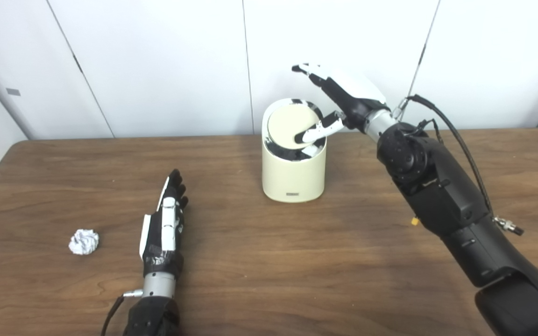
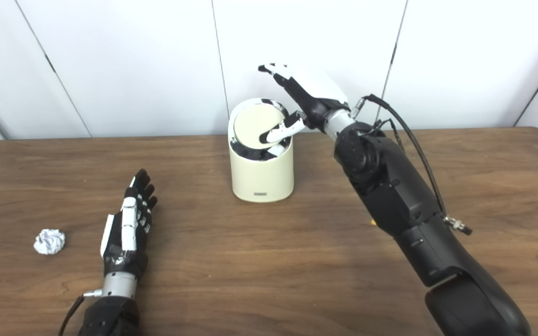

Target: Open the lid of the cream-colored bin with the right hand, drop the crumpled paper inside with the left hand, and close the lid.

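Bin: a cream-colored cylindrical bin (image 1: 293, 175) stands upright on the brown wooden table (image 1: 297, 270), toward the far edge, close to the white panelled wall (image 1: 157, 65).
Lid: the round cream lid (image 1: 292, 122) sits in the bin's top, tilted, its face turned toward the cameras; a shiny dark rim shows along its lower edge and a dark band round its upper edge.
Right hand: the black-and-white right hand (image 1: 343, 95) is raised just beside the bin's upper right. Its thumb (image 1: 318, 132) reaches down-left and its tip lies on the lid's right part. The other fingers (image 1: 308, 71) stretch up and to the left, close together, above the bin and touching nothing. It grips nothing.
Crumpled paper: the small white crumpled paper ball (image 1: 83, 241) lies on the table near the left edge, well apart from the bin.
Left hand: the left hand (image 1: 164, 228) is held raised over the table, between paper and bin, to the right of the paper and not touching it. Its fingers (image 1: 175, 184) are straight, side by side, pointing away from the robot, holding nothing.
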Tool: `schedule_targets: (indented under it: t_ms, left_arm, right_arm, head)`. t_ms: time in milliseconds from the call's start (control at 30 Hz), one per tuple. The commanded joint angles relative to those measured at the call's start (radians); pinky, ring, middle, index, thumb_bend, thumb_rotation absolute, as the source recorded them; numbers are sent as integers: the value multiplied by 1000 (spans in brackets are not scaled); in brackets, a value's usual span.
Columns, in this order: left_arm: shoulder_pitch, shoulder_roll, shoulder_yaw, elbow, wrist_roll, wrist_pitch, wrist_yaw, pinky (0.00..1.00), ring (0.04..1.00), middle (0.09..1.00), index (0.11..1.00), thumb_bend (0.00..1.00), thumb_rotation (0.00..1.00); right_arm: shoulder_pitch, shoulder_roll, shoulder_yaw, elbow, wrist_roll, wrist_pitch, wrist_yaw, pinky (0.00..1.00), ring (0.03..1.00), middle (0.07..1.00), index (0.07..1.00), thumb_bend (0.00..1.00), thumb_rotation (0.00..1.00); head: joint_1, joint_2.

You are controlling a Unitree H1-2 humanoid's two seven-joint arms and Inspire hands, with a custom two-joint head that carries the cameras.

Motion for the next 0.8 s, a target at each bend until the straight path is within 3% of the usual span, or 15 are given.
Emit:
schedule_targets:
  t_ms: [0, 200, 567, 767]
  left_arm:
    - [21, -14, -11, 16, 2, -14, -2, 1000, 1000, 1000, 991, 431, 967]
    - [22, -15, -13, 17, 1, -15, -3, 1000, 1000, 1000, 990, 423, 960]
    - [16, -6, -26, 43, 8, -41, -13, 1000, 1000, 1000, 989, 361, 980]
    - [17, -3, -26, 42, 4, -28, -14, 1000, 1000, 1000, 996, 383, 965]
  right_arm:
    - [-18, -14, -18, 2, -10, 11, -5, 912, 977, 956, 925, 779, 275]
    - [-23, 9, -50, -11, 13, 46, -15, 883, 959, 947, 932, 708, 404]
    - [-24, 80, -209, -6, 172, 78, -50, 862, 936, 950, 934, 623, 617]
    - [-13, 70, -249, -44, 219, 169, -37, 845, 923, 938, 936, 585, 781]
  head:
    - [1, 1]
    - [2, -3]
    - [-1, -14]
    - [-6, -19]
